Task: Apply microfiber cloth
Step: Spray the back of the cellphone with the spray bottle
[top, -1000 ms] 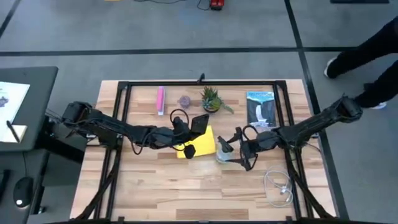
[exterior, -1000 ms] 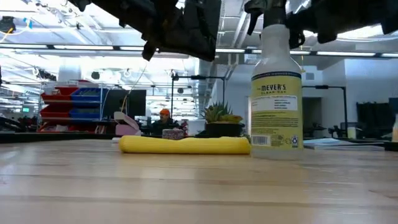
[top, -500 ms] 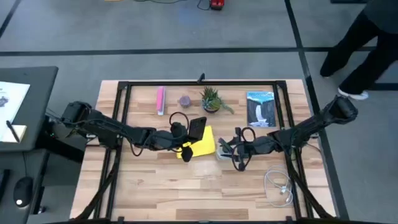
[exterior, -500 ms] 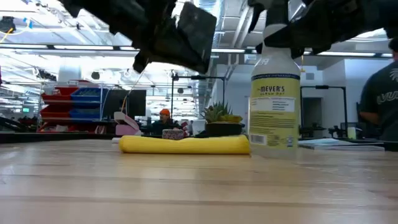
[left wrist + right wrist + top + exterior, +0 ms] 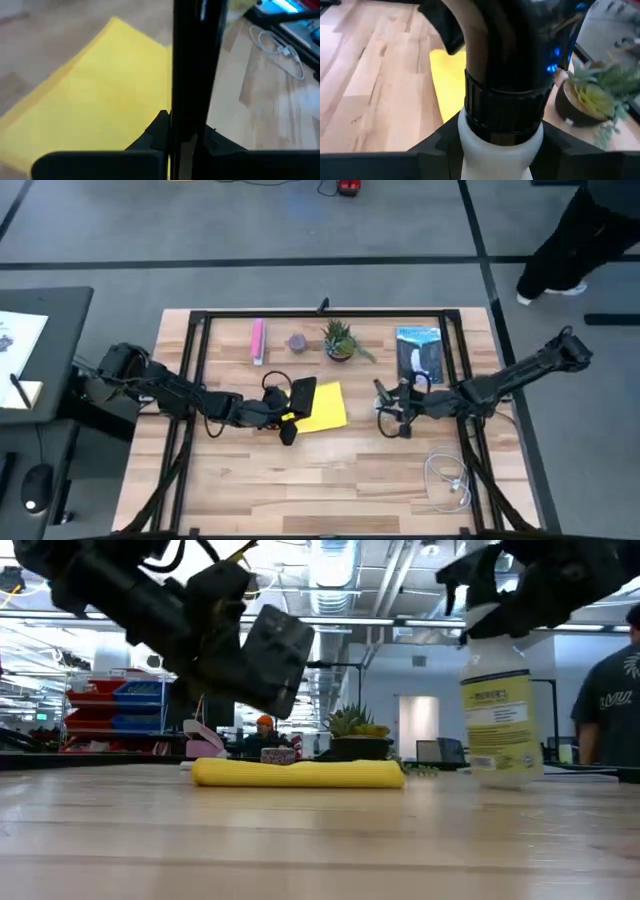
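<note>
I saw the tabletop (image 5: 330, 480) carrying everything, its wooden planks bare on the near side. A person (image 5: 585, 230) stood on the floor beyond the far right corner.

My left arm reached in from the left edge, its pincer (image 5: 293, 402) raised off the wood and pinching a phone (image 5: 272, 658) edge-on between its fingers. My right arm came in from the right, its pincer (image 5: 400, 402) pressed together around the neck of a spray bottle (image 5: 502, 725), which it held lifted clear of the wood in the low view.

The cloth (image 5: 322, 407) lay flat on the tabletop just right of the left pincer and partly under the phone, with the right pincer well off on its other side. In the left wrist view the cloth (image 5: 95, 100) lay to the left of the phone.

A magazine (image 5: 420, 352) lay beyond the right pincer. A plant (image 5: 340, 340) stood past the cloth, a small purple thing (image 5: 297, 342) and a pink bar (image 5: 258, 341) beside it. A white cable (image 5: 448, 480) lay coiled near the right pincer, toward the front edge.
</note>
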